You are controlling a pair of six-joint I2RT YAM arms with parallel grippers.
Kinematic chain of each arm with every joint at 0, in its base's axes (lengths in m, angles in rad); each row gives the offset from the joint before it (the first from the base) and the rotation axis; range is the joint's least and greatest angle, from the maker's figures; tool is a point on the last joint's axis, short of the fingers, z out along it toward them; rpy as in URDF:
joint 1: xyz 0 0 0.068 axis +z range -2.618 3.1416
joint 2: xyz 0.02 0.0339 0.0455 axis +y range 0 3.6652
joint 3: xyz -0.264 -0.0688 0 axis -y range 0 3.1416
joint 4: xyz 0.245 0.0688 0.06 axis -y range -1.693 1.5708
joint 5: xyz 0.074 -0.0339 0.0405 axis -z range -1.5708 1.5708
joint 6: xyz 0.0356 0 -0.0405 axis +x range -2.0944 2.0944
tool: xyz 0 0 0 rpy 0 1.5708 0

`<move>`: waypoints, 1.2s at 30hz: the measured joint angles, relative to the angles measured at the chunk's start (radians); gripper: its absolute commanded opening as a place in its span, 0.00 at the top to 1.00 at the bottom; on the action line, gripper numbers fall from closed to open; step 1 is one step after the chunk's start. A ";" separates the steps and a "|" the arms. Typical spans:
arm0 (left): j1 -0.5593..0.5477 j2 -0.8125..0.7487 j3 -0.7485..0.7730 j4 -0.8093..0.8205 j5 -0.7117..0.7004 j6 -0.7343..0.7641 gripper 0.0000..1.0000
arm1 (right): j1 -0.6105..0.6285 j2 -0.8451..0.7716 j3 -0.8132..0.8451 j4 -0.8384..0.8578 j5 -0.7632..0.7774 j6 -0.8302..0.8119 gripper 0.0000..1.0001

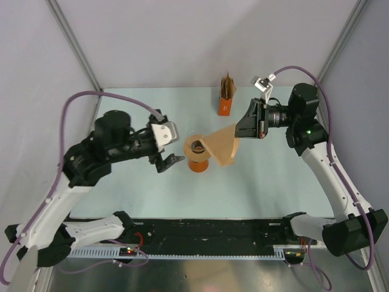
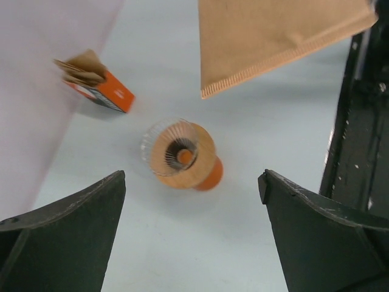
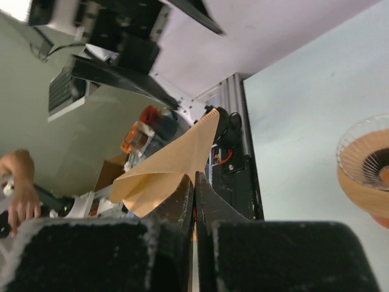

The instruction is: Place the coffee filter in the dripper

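Top external view: right tool [image 1: 237,133] clenched on one corner of the coffee filter [image 1: 220,148], held in the air and not yet in the dripper [image 1: 196,146].
The filter hangs partly open from that grip, its left edge near the dripper's right rim; the dripper sits on an orange beaker [image 1: 197,164] at mid-table [image 1: 273,182]; the left tool [image 1: 169,162] gapes wide just left of it, holding nothing; I judge the step calls for turning the narrow end down over the dark centre hole, lowering slowly, and letting the left tool help spread the paper; thin paper may buckle on the rim.
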 measured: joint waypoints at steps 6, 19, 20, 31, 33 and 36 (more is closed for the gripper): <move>0.001 0.040 -0.084 -0.006 0.082 0.037 0.09 | 0.053 -0.004 -0.014 0.095 -0.069 0.044 1.00; 0.144 0.072 -0.091 -0.002 0.229 -0.032 0.08 | 0.093 0.100 0.220 -0.386 0.327 -0.266 1.00; 0.178 0.071 -0.091 0.001 0.238 -0.049 0.08 | 0.098 0.117 0.240 -0.428 0.372 -0.288 1.00; 0.419 0.013 -0.230 0.118 0.335 -0.256 0.08 | 0.142 0.347 0.337 -0.621 0.596 -0.313 1.00; 0.432 0.001 -0.263 0.137 0.344 -0.276 0.08 | 0.147 0.375 0.351 -0.631 0.608 -0.299 1.00; 0.448 -0.003 -0.298 0.167 0.357 -0.305 0.08 | 0.149 0.417 0.373 -0.632 0.615 -0.277 1.00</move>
